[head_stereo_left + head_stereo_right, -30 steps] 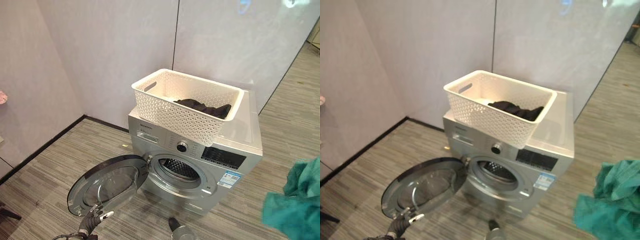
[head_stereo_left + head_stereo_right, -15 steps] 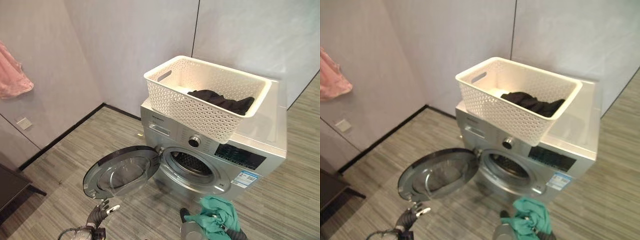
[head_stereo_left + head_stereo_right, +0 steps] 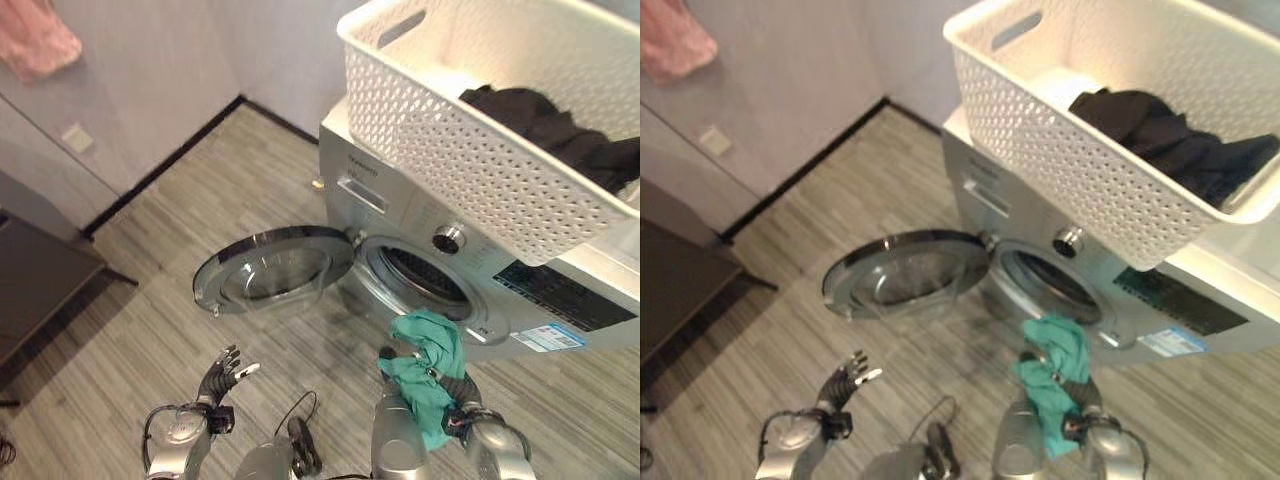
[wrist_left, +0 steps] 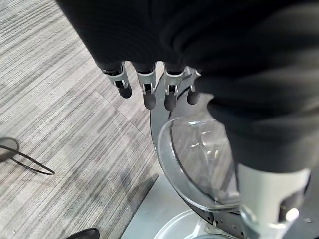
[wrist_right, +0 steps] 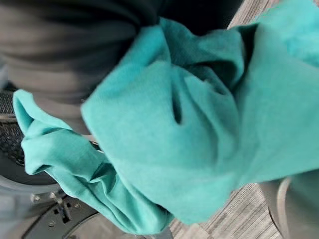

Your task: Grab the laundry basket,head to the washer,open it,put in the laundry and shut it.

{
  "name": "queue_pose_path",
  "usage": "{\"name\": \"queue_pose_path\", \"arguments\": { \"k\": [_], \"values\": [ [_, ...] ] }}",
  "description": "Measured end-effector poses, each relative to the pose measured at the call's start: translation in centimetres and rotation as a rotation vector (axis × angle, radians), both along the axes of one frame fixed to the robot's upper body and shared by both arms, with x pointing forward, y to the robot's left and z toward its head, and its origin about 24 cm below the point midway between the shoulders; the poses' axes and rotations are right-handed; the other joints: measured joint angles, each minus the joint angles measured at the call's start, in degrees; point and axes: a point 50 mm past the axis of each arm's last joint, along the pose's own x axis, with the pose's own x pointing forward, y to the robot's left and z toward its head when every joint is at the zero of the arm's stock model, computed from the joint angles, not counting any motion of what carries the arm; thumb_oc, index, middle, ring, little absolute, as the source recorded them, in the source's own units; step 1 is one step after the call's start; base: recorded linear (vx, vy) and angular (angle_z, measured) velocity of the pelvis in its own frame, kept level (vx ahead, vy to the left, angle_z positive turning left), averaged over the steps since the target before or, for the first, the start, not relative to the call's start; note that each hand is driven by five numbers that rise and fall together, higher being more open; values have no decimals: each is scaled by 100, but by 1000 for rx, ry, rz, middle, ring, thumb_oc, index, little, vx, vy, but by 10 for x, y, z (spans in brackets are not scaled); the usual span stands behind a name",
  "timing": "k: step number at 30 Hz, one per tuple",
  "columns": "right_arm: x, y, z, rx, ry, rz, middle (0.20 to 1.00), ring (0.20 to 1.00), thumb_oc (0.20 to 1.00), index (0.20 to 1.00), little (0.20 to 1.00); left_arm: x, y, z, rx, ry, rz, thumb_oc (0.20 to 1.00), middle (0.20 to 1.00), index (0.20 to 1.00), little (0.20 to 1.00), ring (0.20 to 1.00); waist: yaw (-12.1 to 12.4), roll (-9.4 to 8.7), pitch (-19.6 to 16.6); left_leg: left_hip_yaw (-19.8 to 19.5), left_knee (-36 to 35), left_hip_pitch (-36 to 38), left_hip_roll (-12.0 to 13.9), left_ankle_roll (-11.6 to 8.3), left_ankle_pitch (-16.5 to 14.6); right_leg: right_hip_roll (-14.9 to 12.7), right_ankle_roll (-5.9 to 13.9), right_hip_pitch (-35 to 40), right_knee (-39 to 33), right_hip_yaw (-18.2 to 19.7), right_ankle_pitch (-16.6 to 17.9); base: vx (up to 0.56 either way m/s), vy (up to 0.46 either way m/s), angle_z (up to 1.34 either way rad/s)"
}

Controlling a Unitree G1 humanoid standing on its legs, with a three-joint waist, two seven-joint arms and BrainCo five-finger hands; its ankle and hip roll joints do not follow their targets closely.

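A white laundry basket (image 3: pixel 470 130) stands on top of the silver washer (image 3: pixel 385 200) with a black garment (image 3: pixel 560 130) in it. The washer's round door (image 3: pixel 272 270) is swung wide open to the left, baring the drum opening (image 3: pixel 425 280). My right hand (image 3: pixel 456 388) is shut on a teal garment (image 3: pixel 425 365), which hangs bunched just in front of and below the drum opening; the cloth (image 5: pixel 189 129) hides the fingers. My left hand (image 3: pixel 222 375) is open low at the left, its fingers (image 4: pixel 144 92) straight, short of the door's glass (image 4: pixel 194 149).
A pink cloth (image 3: pixel 40 35) hangs on the left wall above a wall socket (image 3: pixel 75 135). A dark low table (image 3: pixel 35 290) stands at the far left. Wood-look floor stretches between it and the open door.
The camera has come closer to the washer and tipped down. My right hand has brought the teal garment from the far right to just before the drum opening. The left hand stays open.
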Motion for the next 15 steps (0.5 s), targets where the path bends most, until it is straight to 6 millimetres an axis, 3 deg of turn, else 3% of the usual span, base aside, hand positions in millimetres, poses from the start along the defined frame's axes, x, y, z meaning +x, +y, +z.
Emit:
{"name": "queue_pose_path", "arguments": {
  "k": [3, 5, 8, 11, 12, 15],
  "values": [
    [18, 10, 9, -14, -47, 22, 200, 200, 200, 200, 200, 10, -12, 8, -34, -51, -3, 1000, 1000, 1000, 1000, 1000, 101, 43, 181, -126, 202, -371, 62, 9, 21, -24, -8, -195, 21, -109, 6, -84, -42, 24],
    [40, 14, 25, -27, -117, 19, 200, 200, 200, 200, 200, 21, -21, 16, -43, -94, -26, 1000, 1000, 1000, 1000, 1000, 158, 78, 443, -229, 256, -617, 32, -10, 89, -46, -78, -343, 30, -207, 78, -79, -33, 33],
    [70, 13, 50, -64, -222, -40, 200, 200, 200, 200, 200, 27, -32, 21, -55, -121, -42, 1000, 1000, 1000, 1000, 1000, 129, 269, 719, -361, 392, -947, 36, -16, 102, -68, -97, -505, -4, -330, 94, -69, -15, 21],
    [109, 11, 92, -129, -360, -149, 200, 200, 200, 200, 200, 31, -37, 30, -77, -165, -44, 1000, 1000, 1000, 1000, 1000, 262, 451, 853, -392, 483, -1252, 42, 16, 124, -71, -150, -747, -2, -343, 155, -72, -12, 7],
    [125, 5, 117, -131, -446, -228, 200, 200, 200, 200, 200, 38, -43, 37, -81, -201, -67, 1000, 1000, 1000, 1000, 1000, 311, 556, 927, -406, 569, -1461, 38, 16, 125, -73, -194, -914, 27, -343, 216, -47, 0, 11],
    [148, -2, 167, -138, -597, -342, 200, 200, 200, 200, 200, 43, -50, 41, -112, -223, -70, 1000, 1000, 1000, 1000, 1000, 448, 706, 975, -409, 704, -1731, 44, 41, 108, -71, -244, -1134, 27, -338, 304, -15, -1, 1]
  ]
}}
